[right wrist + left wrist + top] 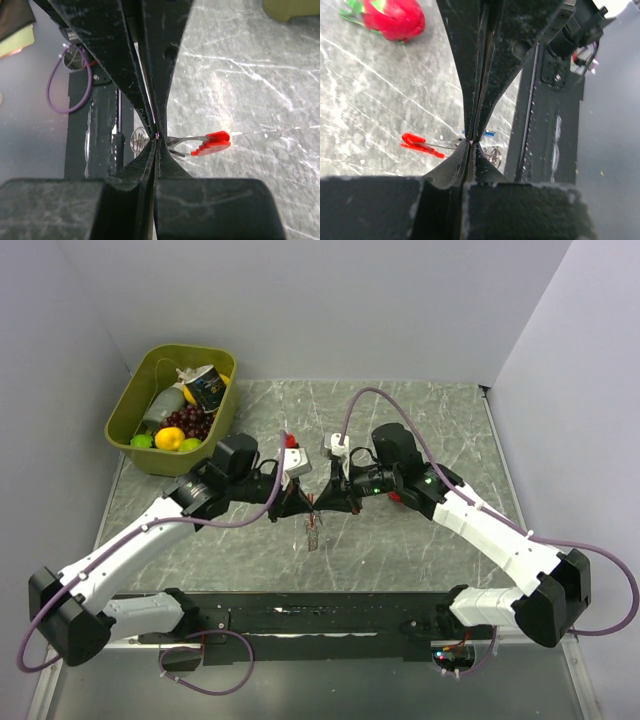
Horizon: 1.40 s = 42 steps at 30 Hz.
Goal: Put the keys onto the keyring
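Top view: left gripper (297,502) and right gripper (333,498) meet tip to tip. The keyring (313,530) dangles just below the tips.

Left wrist: fingers (460,60) clenched; the keyring shows at their tips. Red clip (421,144) just left of the tips, blue-headed key (489,133) just right.

Right wrist: fingers (115,60) clamped on the keyring's silvery metal, red clip (212,143) just right of the tips.

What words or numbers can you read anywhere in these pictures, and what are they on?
Nothing here can be read clearly enough to quote.
On the dark round can with a pale label in the olive-green plastic bin: there is some print, but it is too small and blurred to read.
On the red plastic clip: no letters or numbers show.
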Each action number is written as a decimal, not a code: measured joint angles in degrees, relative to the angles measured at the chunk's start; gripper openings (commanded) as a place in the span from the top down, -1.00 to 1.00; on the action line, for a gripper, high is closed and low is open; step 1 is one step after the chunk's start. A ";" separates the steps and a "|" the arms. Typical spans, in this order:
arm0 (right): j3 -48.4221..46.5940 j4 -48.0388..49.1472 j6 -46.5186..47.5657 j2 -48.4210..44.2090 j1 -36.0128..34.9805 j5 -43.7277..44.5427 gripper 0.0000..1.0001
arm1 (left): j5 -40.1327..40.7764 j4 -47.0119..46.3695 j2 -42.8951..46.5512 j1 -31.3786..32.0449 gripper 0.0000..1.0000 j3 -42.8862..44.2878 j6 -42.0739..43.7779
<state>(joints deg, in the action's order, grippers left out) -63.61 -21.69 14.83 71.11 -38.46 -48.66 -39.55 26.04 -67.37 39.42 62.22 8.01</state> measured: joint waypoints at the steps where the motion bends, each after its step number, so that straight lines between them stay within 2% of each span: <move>1: 0.39 0.90 -0.52 -0.20 0.00 0.00 0.68 | 0.48 -1.51 1.07 0.00 0.98 -1.18 -0.63; 2: 0.74 1.86 -1.40 -0.42 -0.02 0.04 0.43 | 0.96 -2.89 2.10 0.00 0.98 -2.27 -1.38; 4: 1.66 4.24 -3.06 -1.29 0.02 0.50 0.22 | 1.55 -5.88 4.00 0.00 0.98 -4.28 -2.58; 5: 2.14 5.79 -3.85 -1.95 0.09 0.92 -0.02 | 1.86 -7.52 5.03 0.04 0.98 -5.46 -3.13; 8: 3.74 9.66 -5.95 -4.63 0.61 1.60 -0.29 | 2.34 -12.59 8.55 0.04 0.98 -9.38 -4.79; 11: 6.27 13.86 -8.04 -8.24 2.10 1.92 -0.42 | 2.62 -17.68 12.04 0.04 0.98 -13.03 -5.92; 20: 9.35 23.41 -12.35 -9.99 5.73 -4.66 -0.48 | 0.26 -28.57 15.91 0.04 0.98 -17.73 -9.16; 25: 9.75 25.83 -12.96 -8.81 5.73 -10.64 -0.24 | -2.45 -30.84 15.89 0.04 0.98 -17.94 -9.38; 30: 9.73 26.69 -12.92 -8.55 5.73 -14.91 -0.10 | -4.00 -32.26 15.87 0.04 0.98 -17.94 -9.62; 35: 9.73 26.80 -12.94 -6.36 5.73 -17.59 0.17 | -5.03 -32.68 15.87 0.04 0.98 -17.94 -10.32; 36: 9.73 26.77 -12.98 -5.81 5.73 -17.94 0.29 | -5.29 -32.70 15.87 0.04 0.98 -17.94 -10.43; 37: 9.73 26.75 -13.07 -5.25 5.73 -18.23 0.62 | -5.49 -32.68 15.87 0.04 0.98 -17.94 -10.45; 40: 9.66 26.51 -13.60 -4.31 5.73 -19.41 1.00 | -5.27 -32.46 15.85 -0.09 0.98 -17.94 -10.43; 42: 9.62 26.38 -14.01 -4.28 5.79 -19.87 1.00 | -5.11 -32.28 15.87 -0.26 0.98 -17.94 -10.36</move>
<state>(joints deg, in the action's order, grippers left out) -54.00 4.69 0.82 66.83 -32.67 -68.53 -44.66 -6.24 -51.51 39.16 44.27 -2.35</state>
